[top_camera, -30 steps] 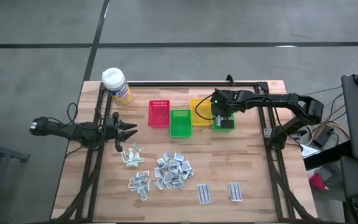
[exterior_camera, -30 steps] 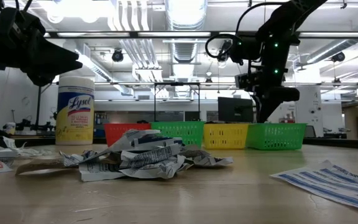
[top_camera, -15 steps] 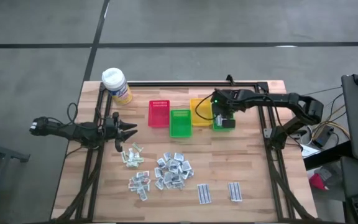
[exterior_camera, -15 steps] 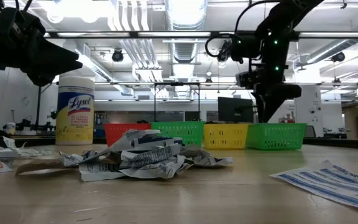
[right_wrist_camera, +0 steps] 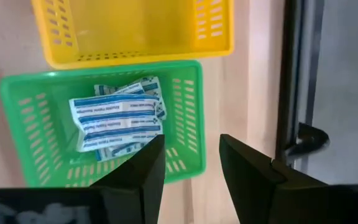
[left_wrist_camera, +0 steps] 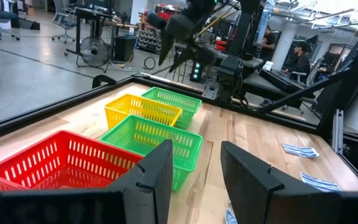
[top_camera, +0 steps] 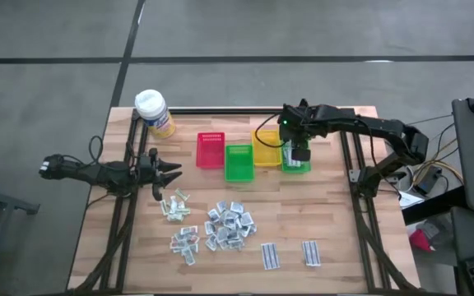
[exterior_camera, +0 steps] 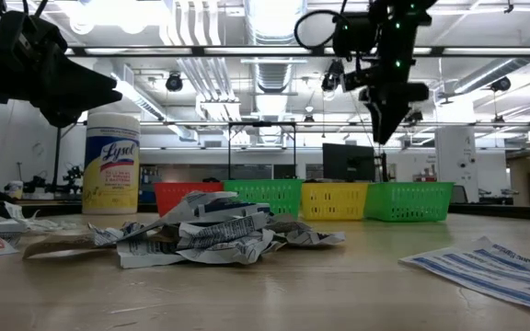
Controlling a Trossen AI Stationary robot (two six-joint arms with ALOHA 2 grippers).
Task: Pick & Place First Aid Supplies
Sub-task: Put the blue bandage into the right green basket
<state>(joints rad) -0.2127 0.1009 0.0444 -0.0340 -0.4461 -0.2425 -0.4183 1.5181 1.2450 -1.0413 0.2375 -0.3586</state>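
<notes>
The right pincer [top_camera: 299,153] hangs above the small green bin [top_camera: 295,161] near the far right part of the tabletop [top_camera: 336,214], its two fingers [right_wrist_camera: 248,167] spread apart with nothing between them. In that bin lie several white packets with blue print [right_wrist_camera: 115,123], stacked loosely against one another — the only supplies already inside a bin. Beside it stands the yellow bin [top_camera: 265,150], then another green bin [top_camera: 238,163] and the red bin [top_camera: 210,150], all in a row across the far half of the tabletop. The left pincer [top_camera: 174,172] waits over the left side of the tabletop, pointing inward, its fingers [left_wrist_camera: 156,174] parted and holding nothing. The remaining first aid supplies lie on the near half: a few pale sachets [top_camera: 174,205] just beside the left pincer, a heap of crinkly silver-white wrappers [top_camera: 229,225] in the middle, a smaller cluster [top_camera: 184,242] toward the near left, and two groups of blue-striped strips [top_camera: 271,256] and [top_camera: 311,252] toward the near right — each group apart from the others. A yellow wipes canister [top_camera: 154,113] with a white cap stands at the far left corner.
</notes>
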